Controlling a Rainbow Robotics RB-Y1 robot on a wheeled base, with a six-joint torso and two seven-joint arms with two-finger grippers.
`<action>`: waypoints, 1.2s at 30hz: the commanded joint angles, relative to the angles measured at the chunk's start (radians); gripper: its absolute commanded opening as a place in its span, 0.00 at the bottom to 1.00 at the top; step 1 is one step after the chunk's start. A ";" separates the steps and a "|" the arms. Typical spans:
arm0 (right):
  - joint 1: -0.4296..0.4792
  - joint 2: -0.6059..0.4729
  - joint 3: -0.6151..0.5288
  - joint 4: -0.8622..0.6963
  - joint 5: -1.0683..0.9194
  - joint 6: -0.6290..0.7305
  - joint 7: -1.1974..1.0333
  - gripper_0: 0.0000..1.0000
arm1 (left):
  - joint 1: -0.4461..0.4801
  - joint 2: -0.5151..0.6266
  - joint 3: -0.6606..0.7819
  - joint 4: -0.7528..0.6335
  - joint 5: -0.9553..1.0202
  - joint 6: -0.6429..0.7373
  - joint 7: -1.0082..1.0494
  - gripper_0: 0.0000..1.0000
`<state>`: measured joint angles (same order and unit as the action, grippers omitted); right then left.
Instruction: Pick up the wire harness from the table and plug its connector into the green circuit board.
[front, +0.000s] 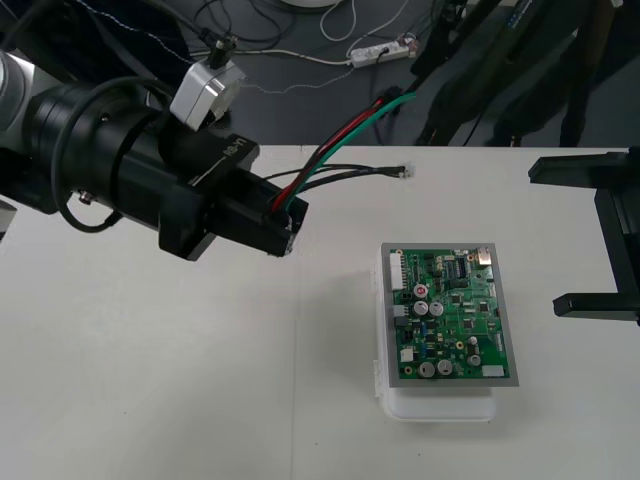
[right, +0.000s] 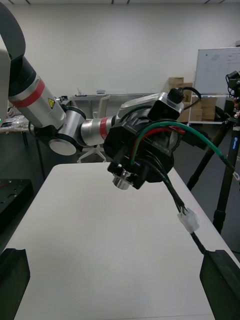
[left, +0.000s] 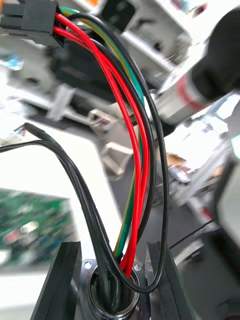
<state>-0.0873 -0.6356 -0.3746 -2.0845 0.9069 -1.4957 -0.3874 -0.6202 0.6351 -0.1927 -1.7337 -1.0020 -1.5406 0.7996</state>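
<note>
Grips the small wire harness (front: 345, 150) of red, green and black wires with the left gripper (front: 290, 228). Holds it up in the air over the pale surface (front: 150, 380), out to the left of the flat green circuit board (front: 450, 315) and well apart from it. Pinches the black fingers (left: 62, 280) narrow on the round metal socket (left: 112, 297). Lets the wires loop up and away to the small black plug (left: 30, 20), hanging free and not in the board. Keeps the board on a white base (front: 440, 408). Rests the right gripper (front: 548, 237) at the right side, fingers spread wide, holding nothing.
</note>
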 joint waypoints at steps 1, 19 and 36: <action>0.008 0.008 -0.015 -0.022 0.003 -0.005 0.018 1.00 | 0.008 -0.040 -0.065 -0.052 0.071 -0.030 0.176 0.00; 0.020 -0.039 -0.027 -0.006 -0.023 -0.011 0.012 1.00 | 0.034 -0.107 -0.287 -0.081 0.238 -0.030 0.279 0.00; -0.025 -0.239 0.072 0.211 -0.290 -0.046 -0.013 1.00 | 0.039 -0.137 -0.380 -0.119 0.261 -0.030 0.285 0.00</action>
<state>-0.0832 -0.8156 -0.3309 -1.8762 0.6406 -1.5276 -0.3878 -0.5944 0.5238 -0.5586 -1.8138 -0.7593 -1.5419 1.0902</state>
